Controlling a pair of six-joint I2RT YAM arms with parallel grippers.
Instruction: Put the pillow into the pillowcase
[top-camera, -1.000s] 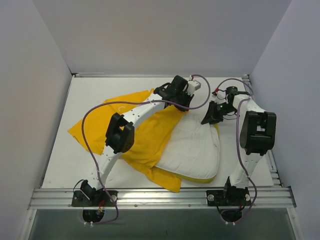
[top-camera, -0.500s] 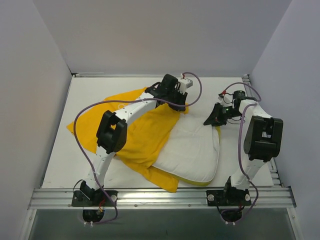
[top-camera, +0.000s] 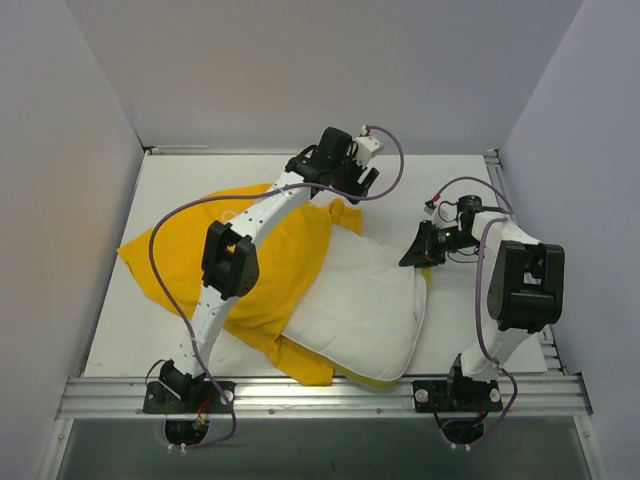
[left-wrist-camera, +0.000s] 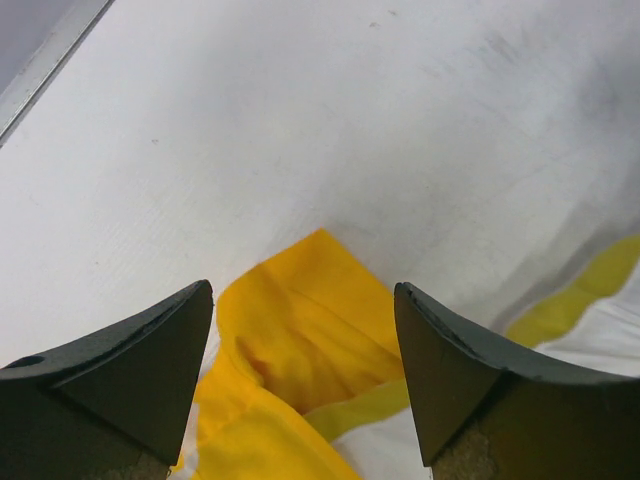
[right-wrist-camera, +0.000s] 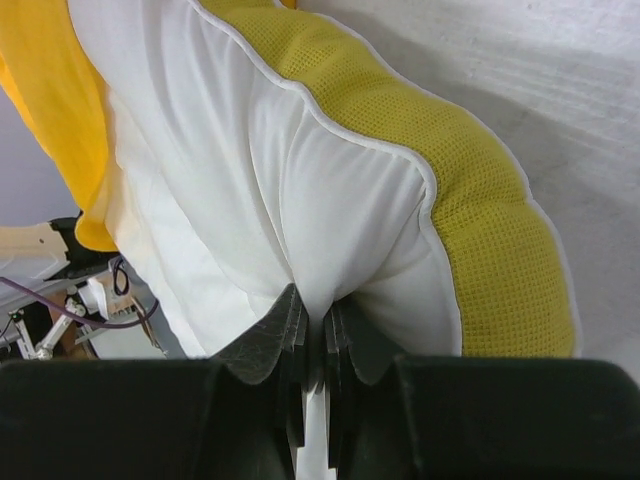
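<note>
Pinching the pillow (right-wrist-camera: 250, 200): right gripper (right-wrist-camera: 312, 320); left gripper (left-wrist-camera: 302, 290) spread wide over pillowcase (left-wrist-camera: 300, 345).

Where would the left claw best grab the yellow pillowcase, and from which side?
Probably its pointed far corner, coming down from above. That corner of the pillowcase sticks out loose on the table, right between the fingers of the open left gripper, a thin fold easy to pinch. The right gripper pinches the pillow.
</note>
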